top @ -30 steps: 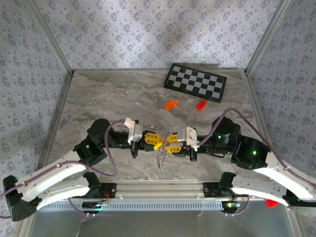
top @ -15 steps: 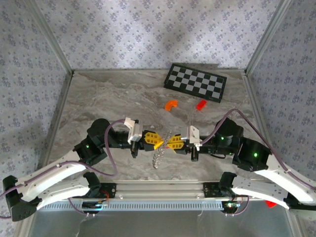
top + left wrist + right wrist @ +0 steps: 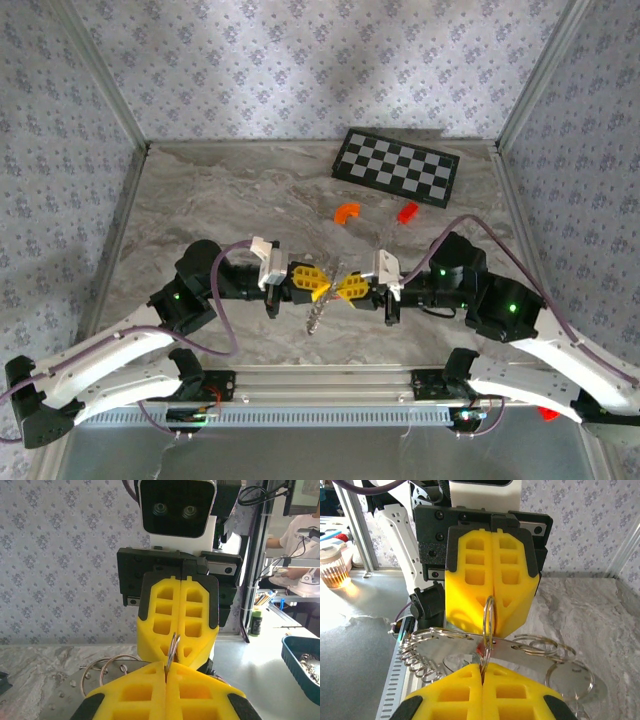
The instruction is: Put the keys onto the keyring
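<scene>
Both grippers meet tip to tip in the air on the near side of the checkered board (image 3: pixel 395 168), well apart from it. Left gripper (image 3: pixel 318 284): jaws pressed together, pinching a thin silver ring of the keyring (image 3: pixel 488 622). Right gripper (image 3: pixel 345 288): jaws also pressed together on that same ring from the opposite side. The rest of the keyring, a flat metal plate with split rings along its edge, hangs below the fingertips, further from the board. A tiny red spot shows at the metal plate, beyond the fingertips and behind the ring. Orange arc piece (image 3: pixel 346 211) and red brick (image 3: pixel 407 212) lie on the table (image 3: pixel 220 200) between grippers and board.
</scene>
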Tool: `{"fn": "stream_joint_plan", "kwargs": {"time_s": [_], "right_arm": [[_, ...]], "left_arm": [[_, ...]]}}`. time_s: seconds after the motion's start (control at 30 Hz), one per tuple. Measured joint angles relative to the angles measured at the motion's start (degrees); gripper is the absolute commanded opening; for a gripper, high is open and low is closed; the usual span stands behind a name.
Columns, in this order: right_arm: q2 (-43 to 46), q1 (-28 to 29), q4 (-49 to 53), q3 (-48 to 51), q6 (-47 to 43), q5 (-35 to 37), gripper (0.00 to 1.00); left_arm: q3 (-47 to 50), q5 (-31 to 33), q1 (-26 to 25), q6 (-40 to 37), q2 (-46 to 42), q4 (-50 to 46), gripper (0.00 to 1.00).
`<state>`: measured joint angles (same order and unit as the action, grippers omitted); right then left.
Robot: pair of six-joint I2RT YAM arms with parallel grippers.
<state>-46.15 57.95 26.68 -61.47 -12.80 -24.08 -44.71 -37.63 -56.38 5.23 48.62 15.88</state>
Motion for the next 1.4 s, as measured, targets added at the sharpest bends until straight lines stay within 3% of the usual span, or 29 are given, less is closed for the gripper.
{"fn": "stream_joint_plan", "kwargs": {"time_s": [0.13, 0.27, 0.93, 1.4], "right_arm": [[-0.5, -0.3, 0.7, -0.7, 0.2, -0.8, 0.04], [-0.5, -0.5, 1.0, -0.7, 0.4, -1.5, 0.0], [-3.3, -1.0, 3.4, -2.3, 0.4, -2.8, 0.01], [-1.4, -1.1, 2.2, -2.1, 0.4, -2.7, 0.1]], "left_arm": [[0.0, 0.0, 0.0, 0.0, -0.2, 0.0, 0.0], [0.0, -0.1, -0.3, 0.0, -0.2, -0.2, 0.0], [0.0, 0.9, -1.0, -0.2, -0.1, -0.2, 0.0], [-0.2, 1.0, -1.6, -0.2, -0.2, 0.9, 0.0]]}}
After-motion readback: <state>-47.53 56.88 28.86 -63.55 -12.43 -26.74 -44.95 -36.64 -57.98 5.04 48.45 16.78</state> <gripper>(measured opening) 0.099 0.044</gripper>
